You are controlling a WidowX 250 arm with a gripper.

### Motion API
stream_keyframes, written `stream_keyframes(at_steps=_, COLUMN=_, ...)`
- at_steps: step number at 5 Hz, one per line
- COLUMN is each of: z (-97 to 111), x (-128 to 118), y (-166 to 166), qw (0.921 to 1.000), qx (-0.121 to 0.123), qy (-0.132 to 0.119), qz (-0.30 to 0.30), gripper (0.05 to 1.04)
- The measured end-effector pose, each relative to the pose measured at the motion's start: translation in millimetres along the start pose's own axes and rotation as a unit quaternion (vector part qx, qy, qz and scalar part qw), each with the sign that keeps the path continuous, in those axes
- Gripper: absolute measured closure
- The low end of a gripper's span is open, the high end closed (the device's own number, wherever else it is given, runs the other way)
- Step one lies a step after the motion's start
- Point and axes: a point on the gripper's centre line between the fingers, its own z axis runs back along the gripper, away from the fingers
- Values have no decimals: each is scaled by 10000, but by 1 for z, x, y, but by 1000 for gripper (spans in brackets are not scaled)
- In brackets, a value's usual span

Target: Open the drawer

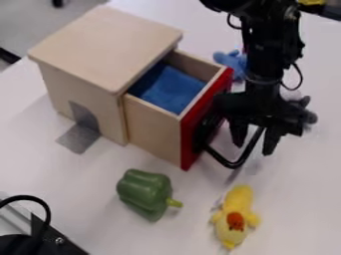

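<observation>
Drawer [153, 132] out of its box and blue cloth [170, 89] lying inside it: so the task's thing stood, near the middle of the view, with the opening well along, perhaps all but done. At the near edge, a yellow toy [236, 214] lay on the table [86, 209], and a green pepper [144, 193] lay to its left in the view, both in front of the drawer.

Beyond them came the black handle [233, 165], a loop standing out from the red front panel [200, 122] toward the right of the view. The gripper [254, 145] hung over that loop, its jaws parted, one finger on either side of the bar; whether either touched it could not be told. The only arm was thus on the outer side of the panel, and the drawer lay to the left of the jaws and slightly beyond.

That relation governed the next move. The drawer's long sides ran from the box toward the lower right, so any added pull called for travel along that line, away from the box; a sideways drag might have made it bind or turned the whole box.

Farther off stood the wooden box [106, 45], with a blue toy [230, 62] behind the panel's far end.
</observation>
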Motion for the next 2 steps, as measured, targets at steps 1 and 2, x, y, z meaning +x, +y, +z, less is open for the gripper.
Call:
stream_keyframes(at_steps=1, z=7, x=0, y=1, qw=9999, qx=116, qy=-73, qz=-57, gripper=113)
stream_keyframes(at_steps=2, z=22, x=-2, y=-3, qw=9994, qx=192, qy=-191, qz=-232, gripper=82)
